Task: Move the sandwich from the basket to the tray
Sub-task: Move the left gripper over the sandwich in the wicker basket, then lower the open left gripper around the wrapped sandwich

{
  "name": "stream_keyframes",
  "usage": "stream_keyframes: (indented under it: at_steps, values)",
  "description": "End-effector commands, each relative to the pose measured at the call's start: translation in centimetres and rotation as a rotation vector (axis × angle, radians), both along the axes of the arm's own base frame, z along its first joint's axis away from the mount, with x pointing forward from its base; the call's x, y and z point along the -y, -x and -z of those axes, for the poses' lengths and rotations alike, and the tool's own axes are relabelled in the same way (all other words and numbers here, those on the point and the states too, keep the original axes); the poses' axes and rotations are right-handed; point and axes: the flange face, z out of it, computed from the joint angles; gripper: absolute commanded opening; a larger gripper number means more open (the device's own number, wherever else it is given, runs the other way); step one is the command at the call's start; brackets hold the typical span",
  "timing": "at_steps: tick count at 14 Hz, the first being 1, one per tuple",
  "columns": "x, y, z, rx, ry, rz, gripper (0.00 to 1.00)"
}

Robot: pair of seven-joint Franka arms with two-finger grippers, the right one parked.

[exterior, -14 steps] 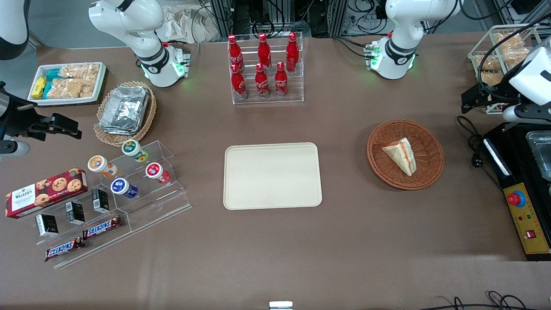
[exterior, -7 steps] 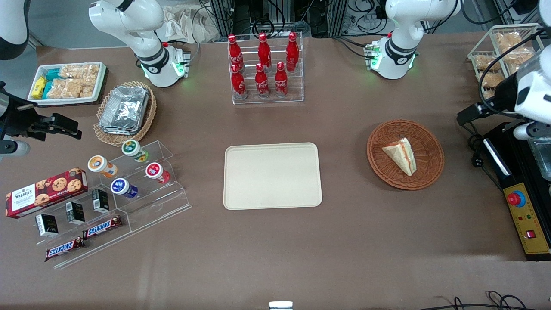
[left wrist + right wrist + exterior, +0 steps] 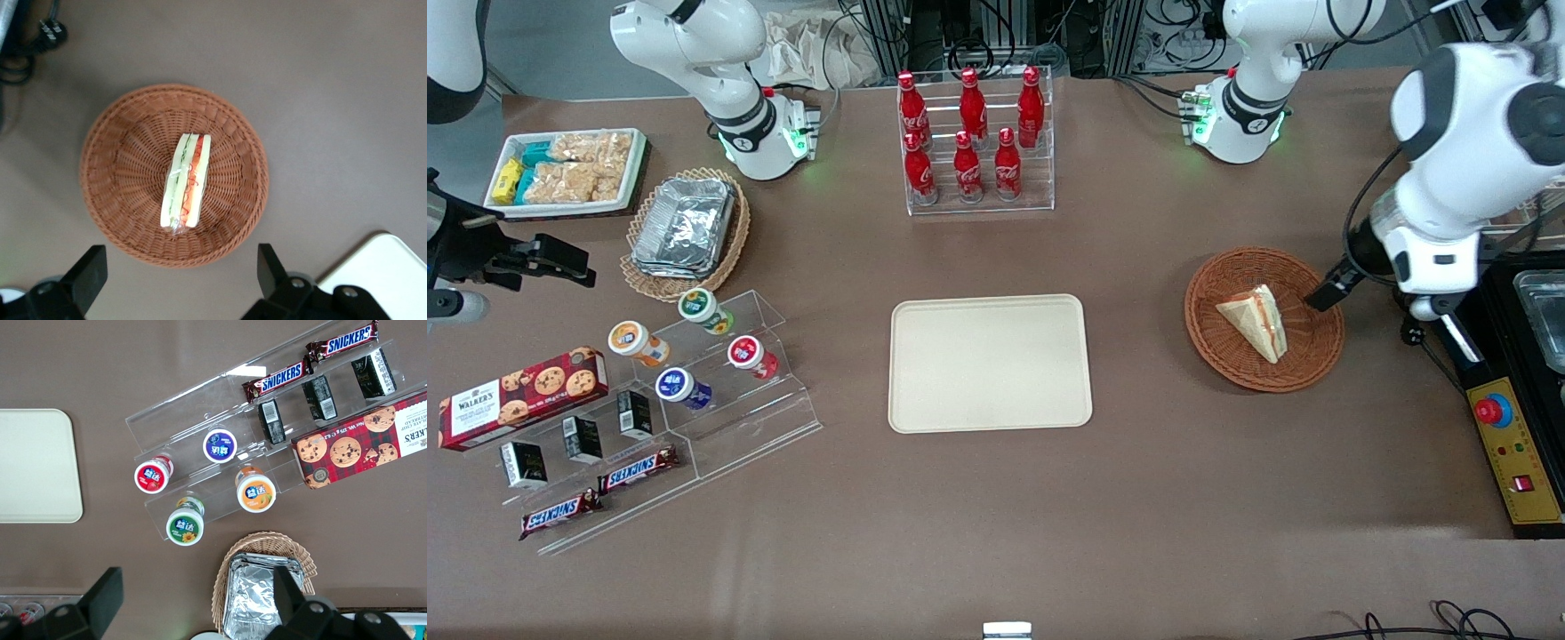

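The sandwich (image 3: pixel 1258 322), a pale bread wedge with red and green filling, lies in the round reddish-brown basket (image 3: pixel 1224 366) toward the working arm's end of the table. My gripper (image 3: pixel 1325 292) hangs above the basket's rim on the side away from the tray, open and empty. In the left wrist view the sandwich (image 3: pixel 187 183) rests cut edge up in the basket (image 3: pixel 120 167), and the gripper (image 3: pixel 180 280) is spread wide above the bare table just outside the rim. The cream tray (image 3: pixel 989 363) sits mid-table with nothing on it, and its corner (image 3: pixel 387 273) shows beside one finger.
A black control box with a red stop button (image 3: pixel 1507 427) and a cable (image 3: pixel 1405 331) lie at the working arm's end. A rack of red bottles (image 3: pixel 974 133) stands farther from the camera than the tray. A foil-container basket (image 3: pixel 685 227) and an acrylic snack stand (image 3: pixel 711 373) sit toward the parked arm's end.
The left arm has swung in from the table's end toward the basket. Its gripper now hangs over the basket's rim. The sandwich and tray have not moved.
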Motion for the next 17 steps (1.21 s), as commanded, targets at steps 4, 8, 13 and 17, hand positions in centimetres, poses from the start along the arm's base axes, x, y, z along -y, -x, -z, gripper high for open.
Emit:
stream_keyframes:
  at_steps: [4, 8, 13, 17]
  values:
    - [-0.3, 5.7, 9.3, 0.089, -0.001, -0.022, 1.0]
    - [0.4, 6.8, 13.3, 0.138, 0.008, -0.003, 1.0]
    - [0.4, 7.7, 17.3, 0.134, 0.014, 0.002, 1.0]
    - [0.5, 7.4, 19.9, 0.147, 0.022, 0.003, 0.99]
